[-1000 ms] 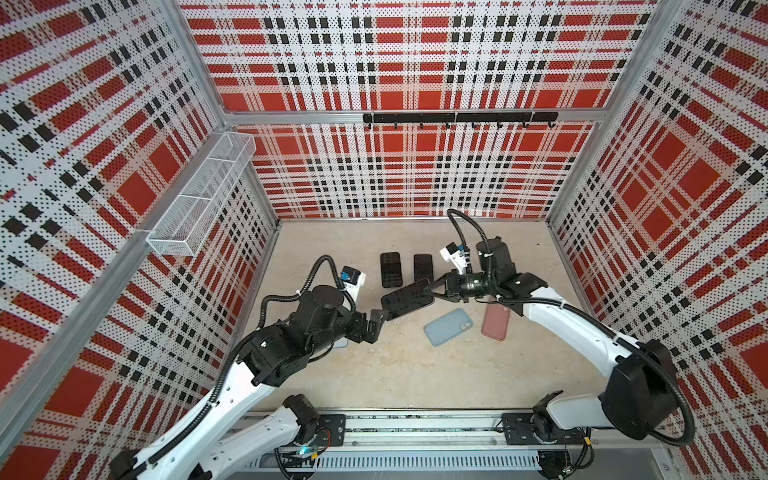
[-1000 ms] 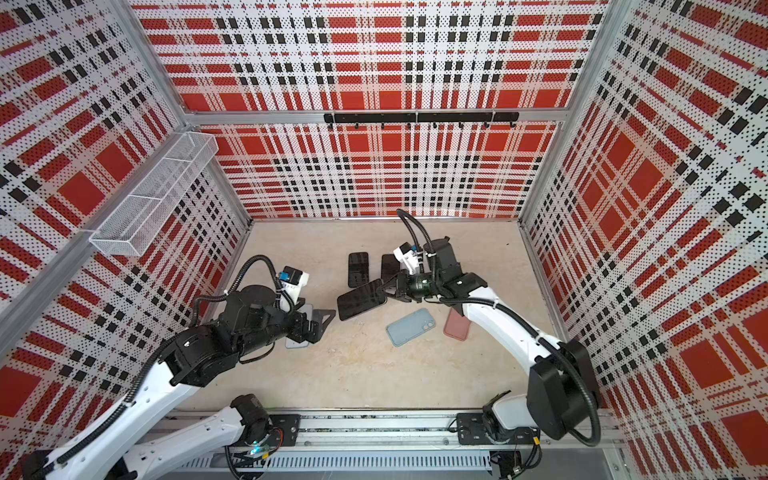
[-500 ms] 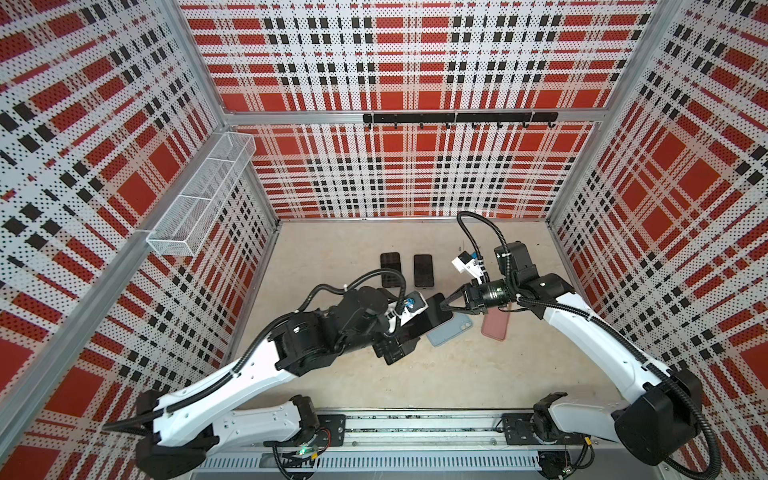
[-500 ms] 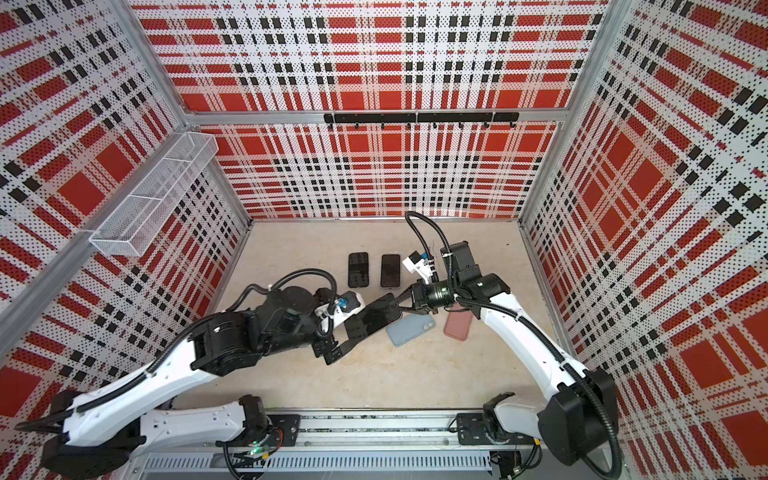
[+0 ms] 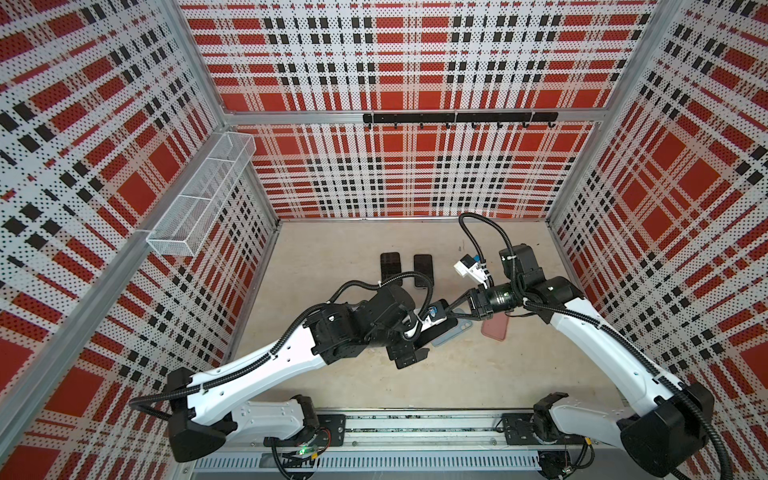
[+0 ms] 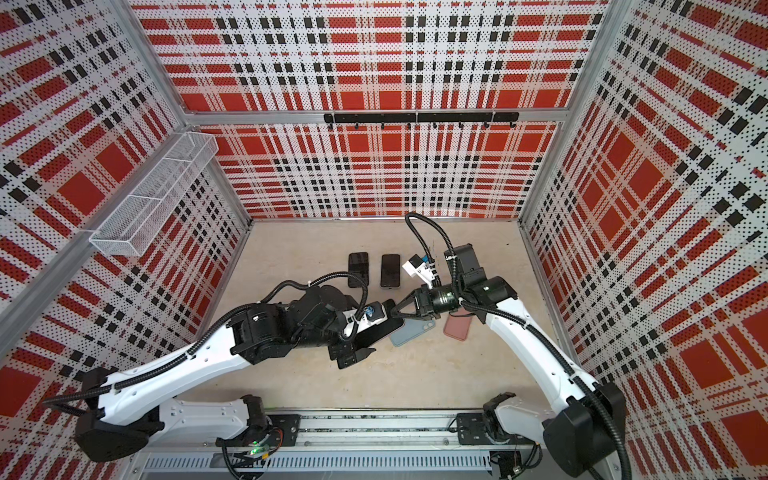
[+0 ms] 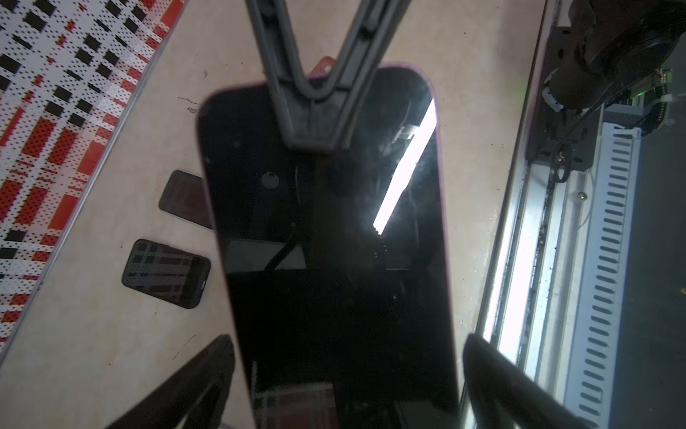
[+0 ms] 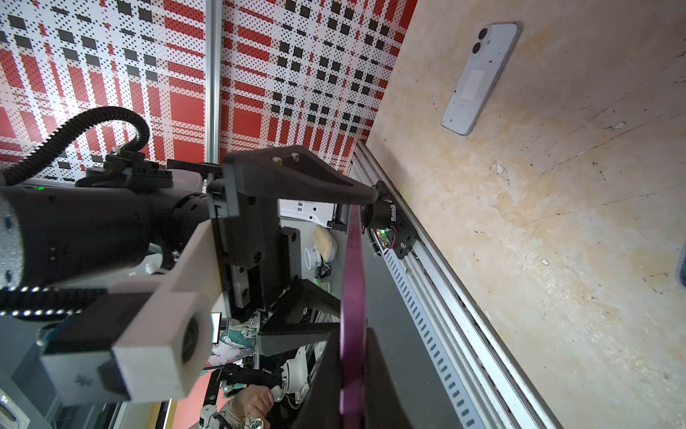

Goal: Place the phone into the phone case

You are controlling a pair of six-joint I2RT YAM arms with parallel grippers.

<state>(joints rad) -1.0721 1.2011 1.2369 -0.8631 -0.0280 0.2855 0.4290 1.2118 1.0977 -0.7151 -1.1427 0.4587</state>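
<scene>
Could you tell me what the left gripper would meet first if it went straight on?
Most likely the phone: it sits between the left gripper's open fingers, and the right gripper pinches its far end. Further on lie that gripper's fingers; how deep the phone reaches is hidden.

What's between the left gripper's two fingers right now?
The phone, in the left wrist view: it lies in the gap of the open left gripper, while the right gripper pinches its far end.

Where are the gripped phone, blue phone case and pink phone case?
gripped phone (image 7: 326, 241): left wrist view, screen.
blue phone case (image 6: 409, 334): in a top view, exposed face.
pink phone case (image 6: 457, 328): in a top view, middle.
</scene>
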